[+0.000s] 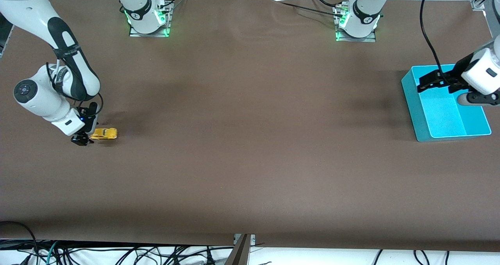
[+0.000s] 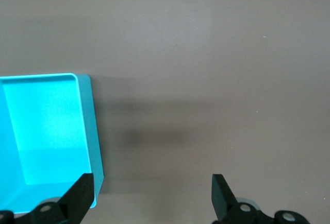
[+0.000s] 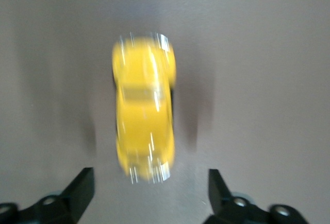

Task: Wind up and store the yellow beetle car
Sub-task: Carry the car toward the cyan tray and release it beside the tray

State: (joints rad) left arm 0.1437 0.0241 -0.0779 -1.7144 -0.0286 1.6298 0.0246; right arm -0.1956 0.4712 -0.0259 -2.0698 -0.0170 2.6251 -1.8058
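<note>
— Where does the yellow beetle car [image 1: 104, 133] sit relative to your claw?

— Just beside my right gripper [image 1: 81, 139], on the table toward the cyan bin [image 1: 415, 105], though the bin is well apart at the left arm's end. My fingers stand wide, holding nothing; the wrist camera shows the car lying just clear of the tips, blurred.

— Its long axis?

— Pointing away from me toward the bin, so I judge it's set to roll that way.

— And the left gripper [image 1: 436, 83]?

— Hanging spread over the bin's rim, waiting, far from the car.

A wide brown table [image 1: 250, 140] with cables [image 1: 117, 255] tangled along its near edge
</note>
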